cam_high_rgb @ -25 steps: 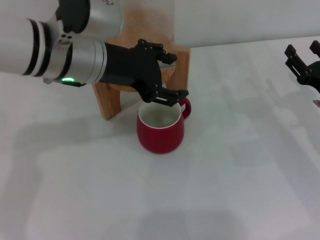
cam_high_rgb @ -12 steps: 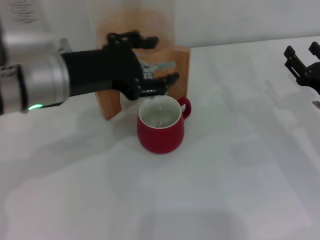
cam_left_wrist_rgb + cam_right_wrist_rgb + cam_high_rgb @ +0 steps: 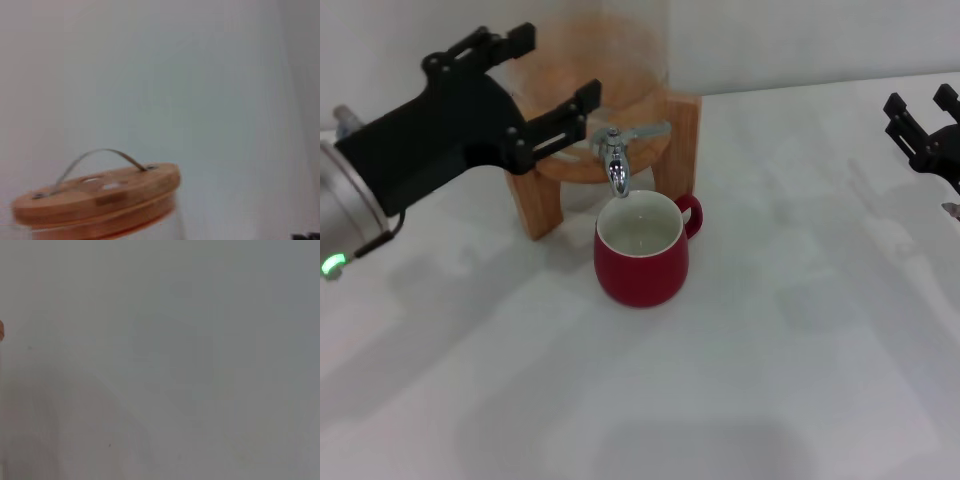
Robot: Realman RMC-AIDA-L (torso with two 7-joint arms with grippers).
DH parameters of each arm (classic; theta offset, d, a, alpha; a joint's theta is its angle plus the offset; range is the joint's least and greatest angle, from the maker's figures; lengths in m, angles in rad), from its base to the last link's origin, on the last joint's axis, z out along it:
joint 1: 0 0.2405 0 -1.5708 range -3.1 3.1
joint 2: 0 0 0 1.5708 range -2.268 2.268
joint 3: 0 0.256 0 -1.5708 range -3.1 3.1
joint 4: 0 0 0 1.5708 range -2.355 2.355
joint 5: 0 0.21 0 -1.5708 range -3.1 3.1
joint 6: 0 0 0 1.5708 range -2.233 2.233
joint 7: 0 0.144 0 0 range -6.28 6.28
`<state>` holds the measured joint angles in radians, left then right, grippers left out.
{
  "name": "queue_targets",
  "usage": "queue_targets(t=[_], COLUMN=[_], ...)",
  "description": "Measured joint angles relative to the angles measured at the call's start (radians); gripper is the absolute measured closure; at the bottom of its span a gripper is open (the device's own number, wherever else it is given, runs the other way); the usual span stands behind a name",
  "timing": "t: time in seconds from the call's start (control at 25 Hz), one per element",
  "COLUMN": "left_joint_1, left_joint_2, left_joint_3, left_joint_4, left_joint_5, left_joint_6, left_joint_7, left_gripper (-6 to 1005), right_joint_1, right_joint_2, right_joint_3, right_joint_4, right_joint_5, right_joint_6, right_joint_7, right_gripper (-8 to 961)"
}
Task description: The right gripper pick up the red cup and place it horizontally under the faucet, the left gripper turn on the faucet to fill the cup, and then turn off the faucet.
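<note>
You have the red cup (image 3: 641,249) upright under the faucet (image 3: 616,160), liquid inside, left gripper (image 3: 542,82) spread empty just left of it, right gripper (image 3: 920,122) parked far right, released.

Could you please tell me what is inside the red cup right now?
The red cup holds clear liquid, its surface showing below the white rim, directly under the faucet. How deep it goes cannot be seen.
</note>
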<state>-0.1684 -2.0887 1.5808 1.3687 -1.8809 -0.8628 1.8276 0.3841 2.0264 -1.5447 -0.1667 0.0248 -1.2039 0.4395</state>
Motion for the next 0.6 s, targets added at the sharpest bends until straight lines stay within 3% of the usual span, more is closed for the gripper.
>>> queue_targets(t=[0.2, 0.28, 0.32, 0.48, 0.6], left_joint_1=[0.077, 0.098, 0.1, 0.126, 0.146], left_joint_2=[-0.001, -0.001, -0.001, -0.001, -0.001], left_joint_3=[0.134, 0.199, 0.203, 0.245, 0.251], left_joint_4=[-0.02, -0.059, -0.063, -0.124, -0.145], left_joint_5=[-0.203, -0.355, -0.373, -0.682, -0.829], left_joint_6=[0.139, 0.195, 0.199, 0.219, 0.214], left_joint_7=[0.213, 0.377, 0.396, 0.66, 0.756], left_gripper=[183, 183, 183, 183, 183], right_joint_1=[-0.003, -0.002, -0.001, 0.006, 0.01], right_joint_2=[-0.002, -0.002, -0.003, -0.004, -0.004], right_joint_3=[0.0, 0.0, 0.001, 0.004, 0.009], right_joint_4=[-0.002, -0.003, -0.003, -0.01, -0.016], right_joint_5=[0.001, 0.0, 0.0, 0.003, 0.006], right_joint_6=[-0.007, -0.009, -0.01, -0.011, -0.011], right_joint_7=[-0.006, -0.02, -0.03, -0.069, -0.086], right_gripper=[270, 271, 271, 271, 271])
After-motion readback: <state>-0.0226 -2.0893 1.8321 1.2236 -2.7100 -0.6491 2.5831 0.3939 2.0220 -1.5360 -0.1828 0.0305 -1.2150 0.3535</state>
